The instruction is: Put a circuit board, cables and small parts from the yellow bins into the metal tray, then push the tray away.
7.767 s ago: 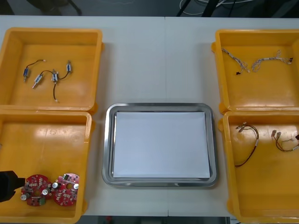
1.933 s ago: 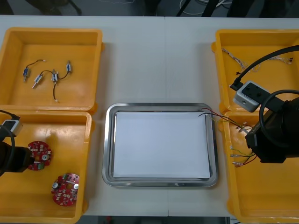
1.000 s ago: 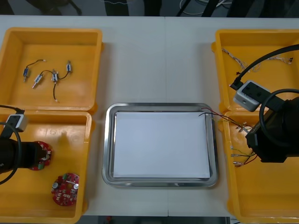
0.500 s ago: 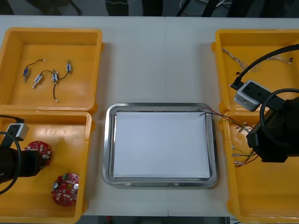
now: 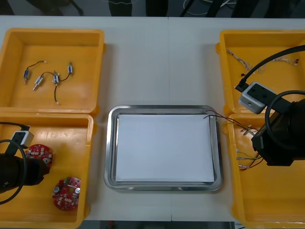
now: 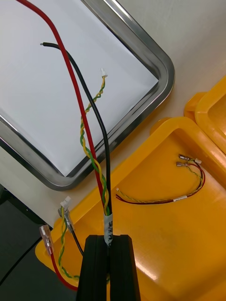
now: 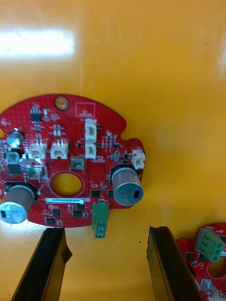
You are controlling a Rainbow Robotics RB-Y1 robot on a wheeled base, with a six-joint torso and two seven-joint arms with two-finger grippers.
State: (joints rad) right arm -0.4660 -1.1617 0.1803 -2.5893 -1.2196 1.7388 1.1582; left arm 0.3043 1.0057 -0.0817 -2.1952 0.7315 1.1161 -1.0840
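In the front view, a shiny rectangular metal tray [image 5: 110, 143] with a white inside is lying mid-way along the light surface [image 5: 162, 62]. Small metal parts [image 5: 55, 78] on thin black leads are lying in the far left yellow bin [image 5: 52, 31]. One round red circuit board [image 5: 38, 152] and a second board [image 5: 66, 192] are lying apart in the near left yellow bin [image 5: 66, 133]. Thin pale twisted cables [image 5: 267, 64] are lying in the far right yellow bin [image 5: 267, 95].

In the right wrist view, a bundle of red, black and yellow-green cables [image 6: 94, 141] is being gripped in the narrow jaws of the right gripper [image 6: 109, 239] above the near right yellow bin [image 6: 188, 244]. The bundle's loose ends are hanging over the tray's white corner. A separate red and yellow cable [image 6: 155, 200] is lying on that bin's floor.

In the left wrist view, the jaws of the left gripper [image 7: 106, 230] are being held wide and empty over the glossy bin floor. The first board, with its centre hole, grey cylinders and green block, is lying flat just beyond them.
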